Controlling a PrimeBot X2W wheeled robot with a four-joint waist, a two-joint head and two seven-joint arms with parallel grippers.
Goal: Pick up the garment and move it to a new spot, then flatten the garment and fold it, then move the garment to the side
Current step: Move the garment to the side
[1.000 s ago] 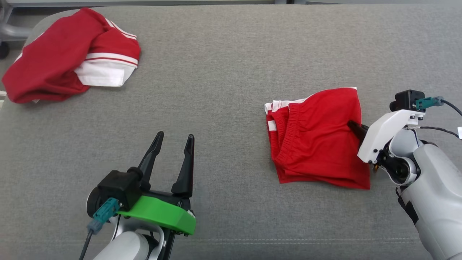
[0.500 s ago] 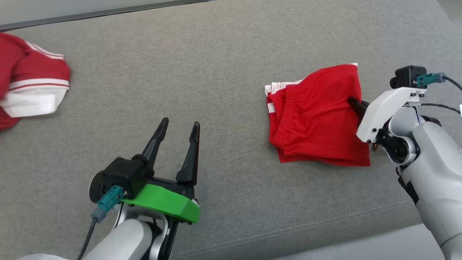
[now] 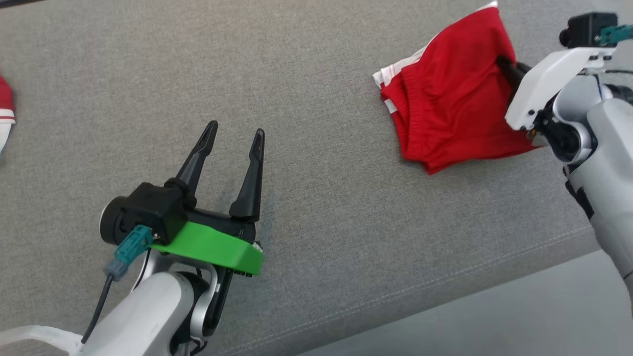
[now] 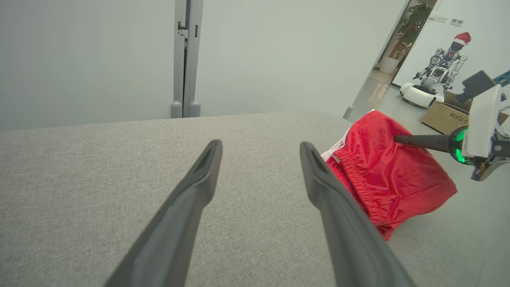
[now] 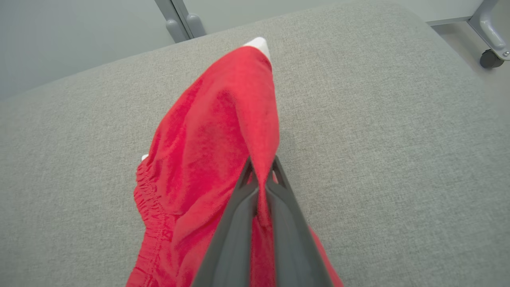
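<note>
Closest to the near edge of the padded grey worktop (image 3: 321, 74), the left tool (image 3: 236, 128) hangs above bare fabric with its two fingers spread wide and nothing between them. It looks parked there on purpose. The step in hand seems to need one arm only, and from this spot it stays out of the cloth's way.

Further in, toward the right end of the worktop and back from its near edge, are the red shorts (image 3: 455, 94). They are folded into a compact bundle, with the elastic waistband (image 3: 410, 113) and a white stripe (image 3: 395, 74) facing the middle of the worktop.

The right tool (image 5: 261, 161) comes at them from the right-hand side, its fingers pressed together on a fold of the red cloth. In the right wrist view that fold rises as a ridge into the pinch. The rest of the bundle seems to trail down onto the surface. Gripping at the side nearest the right end suits a pull that way, so the folded layers can follow the tool without being pushed open. Since the shorts are already folded, this is probably the last step, moving them to the side.

Far off at the left edge, a sliver of another red and white garment (image 3: 4, 113) lies well apart from all this.
</note>
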